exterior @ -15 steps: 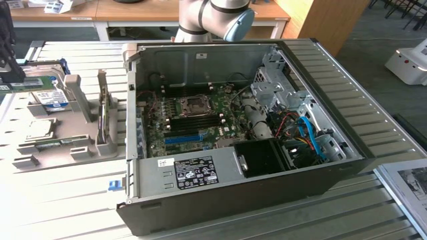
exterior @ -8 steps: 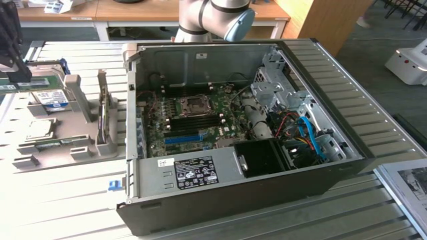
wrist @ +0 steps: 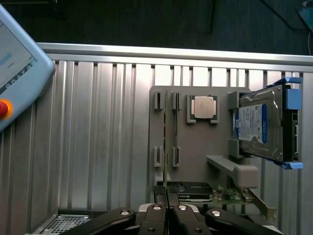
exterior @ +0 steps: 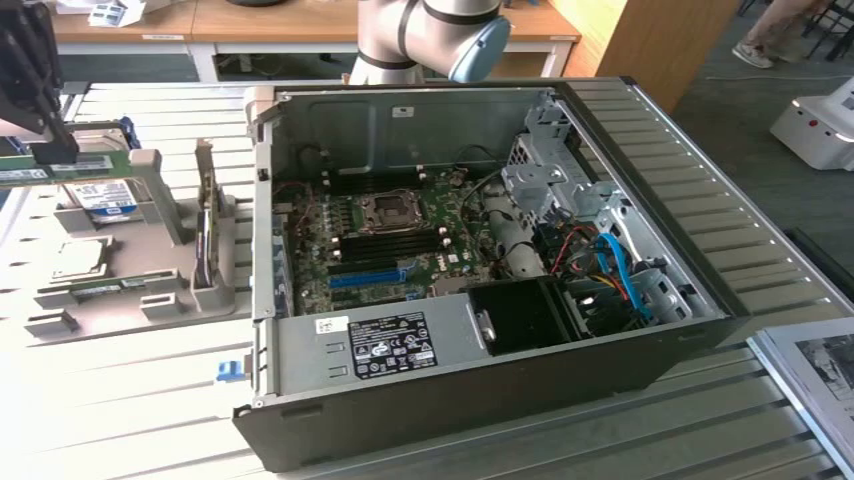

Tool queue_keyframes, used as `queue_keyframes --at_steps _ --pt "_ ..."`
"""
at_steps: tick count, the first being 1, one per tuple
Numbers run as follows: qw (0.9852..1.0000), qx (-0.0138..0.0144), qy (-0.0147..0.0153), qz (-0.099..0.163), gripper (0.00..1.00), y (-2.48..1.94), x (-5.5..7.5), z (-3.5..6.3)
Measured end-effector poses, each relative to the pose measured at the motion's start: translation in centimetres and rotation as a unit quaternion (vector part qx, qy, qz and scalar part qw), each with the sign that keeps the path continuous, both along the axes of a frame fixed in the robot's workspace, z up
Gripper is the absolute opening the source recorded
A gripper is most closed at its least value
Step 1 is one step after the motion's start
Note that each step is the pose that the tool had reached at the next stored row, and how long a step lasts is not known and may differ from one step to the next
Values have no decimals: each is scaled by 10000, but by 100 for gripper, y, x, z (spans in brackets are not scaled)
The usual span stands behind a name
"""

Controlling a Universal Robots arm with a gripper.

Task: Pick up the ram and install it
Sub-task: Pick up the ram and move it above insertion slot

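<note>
My gripper [exterior: 40, 150] is at the exterior view's far left, above the grey parts holder [exterior: 100, 300], shut on the ram [exterior: 83, 163]. The ram is a thin green stick with a white label, held level over the holder. In the wrist view the black fingers [wrist: 155, 211] pinch the ram [wrist: 166, 142], seen edge-on as a narrow green line over the holder's slot brackets [wrist: 157, 100]. The open computer case [exterior: 641, 370] lies on its side in the middle of the table. Its motherboard [exterior: 387, 230] faces up, well to the exterior view's right of the gripper.
On the holder stand a silver hard drive [wrist: 261, 125] with a blue-and-white label, a processor chip [wrist: 204, 107] and a taller green expansion card [exterior: 207, 215]. A teach pendant [wrist: 14, 63] lies on the ribbed metal table [wrist: 98, 137]. The arm's base [exterior: 427, 35] rises behind the case.
</note>
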State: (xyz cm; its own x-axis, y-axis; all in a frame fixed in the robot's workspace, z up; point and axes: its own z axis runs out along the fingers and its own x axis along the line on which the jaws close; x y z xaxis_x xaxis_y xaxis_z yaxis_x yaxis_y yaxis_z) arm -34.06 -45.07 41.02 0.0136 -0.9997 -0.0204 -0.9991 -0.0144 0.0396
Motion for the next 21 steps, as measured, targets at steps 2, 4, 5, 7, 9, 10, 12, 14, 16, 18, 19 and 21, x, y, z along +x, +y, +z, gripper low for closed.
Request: queue_keyframes --at_steps 2,4,5,7,9,10,12,14,16,18,19,21 --pt "10000 0 3 0 11 0 29 0" --pt "10000 0 7 0 11 0 60 0" --pt "10000 0 8 0 11 0 77 -1" --pt "10000 0 12 0 11 0 109 0" --pt "10000 0 17 0 11 0 141 0" --pt "10000 0 19 0 11 0 157 0" --pt "10000 0 23 0 11 0 189 0" --pt "10000 0 27 0 11 0 222 0" --pt "10000 -1 32 0 11 0 255 0" --pt "10000 0 36 0 11 0 287 0" --pt "10000 -1 39 0 11 0 303 0" --pt "10000 -1 43 0 11 0 333 0"
